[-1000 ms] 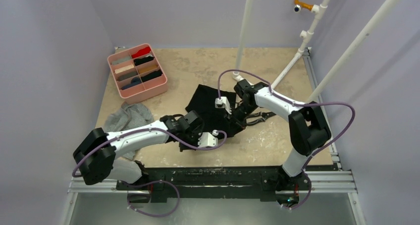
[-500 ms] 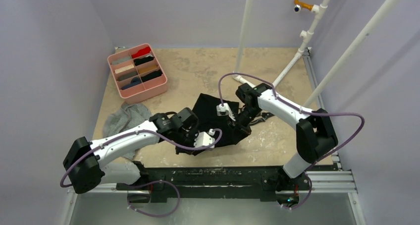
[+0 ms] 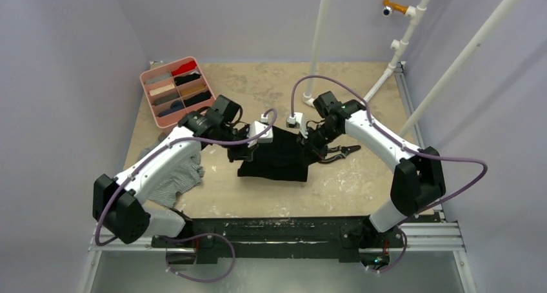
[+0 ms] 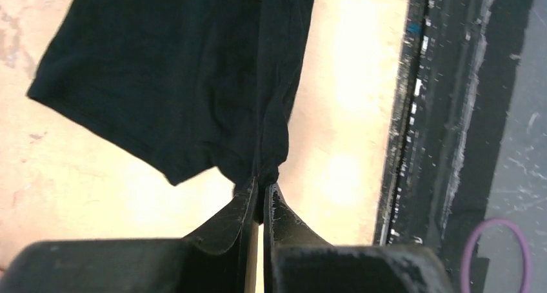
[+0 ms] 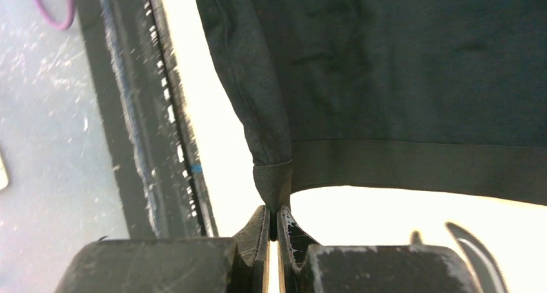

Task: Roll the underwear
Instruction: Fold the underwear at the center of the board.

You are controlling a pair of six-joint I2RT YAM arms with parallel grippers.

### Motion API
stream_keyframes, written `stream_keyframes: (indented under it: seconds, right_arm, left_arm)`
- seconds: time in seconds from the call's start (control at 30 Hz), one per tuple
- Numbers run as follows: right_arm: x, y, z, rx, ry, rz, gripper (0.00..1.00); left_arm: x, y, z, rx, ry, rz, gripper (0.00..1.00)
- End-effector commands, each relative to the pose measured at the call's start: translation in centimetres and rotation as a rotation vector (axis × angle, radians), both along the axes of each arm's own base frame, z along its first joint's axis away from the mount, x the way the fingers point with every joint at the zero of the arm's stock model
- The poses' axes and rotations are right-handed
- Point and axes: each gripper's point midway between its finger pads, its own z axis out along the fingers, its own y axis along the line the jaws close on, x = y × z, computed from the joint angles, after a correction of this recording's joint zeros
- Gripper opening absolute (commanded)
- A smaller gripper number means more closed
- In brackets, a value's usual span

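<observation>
Mid-table, stretched between both claws: black underwear [image 3: 274, 162] [image 4: 161, 80], pinched at its two near corners, cloth spreading from there toward the far side; hard to tell whether the far hem rests on the table [image 3: 258, 86]; at the left corner, bunched into a thin twisted strip and clamped in the left gripper [image 3: 244, 151] [image 4: 261, 191], fingers pressed together on the cloth with only fabric between them; at the right corner, beside the flat waistband, folded into a small tab and nipped in the right gripper [image 3: 311, 148] [image 5: 278, 214], likewise closed tight on the cloth; between the two grips, taut along the near edge, slack and creased lower down; off to the left, apart from the black one, grey underwear [image 3: 186, 175] crumpled on the table, partly hidden under the left arm; just right of the right gripper, pliers [image 3: 338, 152] flat on the table, close to the black cloth's right edge; at the far left corner, a pink tray [image 3: 191, 121] with compartments holding rolled cloth in red, black, grey and beige; at the far right, white poles [image 3: 319, 35] rising from the table; along the near edge, a black rail [image 3: 290, 232] carrying both arm bases.
</observation>
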Motion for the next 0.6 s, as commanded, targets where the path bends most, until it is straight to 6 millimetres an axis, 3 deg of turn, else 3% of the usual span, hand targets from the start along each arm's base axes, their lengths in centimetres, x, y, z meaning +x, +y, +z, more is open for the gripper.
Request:
stream_keyframes:
  seconds: [0.0,0.13,0.33,0.57]
  right_arm:
    - [5.0,0.0,2.0,-0.016,-0.088,-0.138,0.0]
    - [8.8,-1.0,2.6,-0.05,-0.11,-0.247,0.0]
    - [13.6,-2.6,0.8,-0.108,-0.114,-0.36,0.0]
    - [16.9,-3.9,-2.8,-0.193,-0.111,-0.401,0.0]
  left_arm:
    - [3.7,-0.7,1.0,-0.034,-0.012,0.005,0.0]
    - [7.8,-0.9,1.7,-0.046,-0.025,0.063,0.0]
    - [13.7,-2.5,1.5,-0.032,-0.042,0.13,0.0]
    - [18.1,-3.4,-2.5,0.045,-0.009,0.198,0.0]
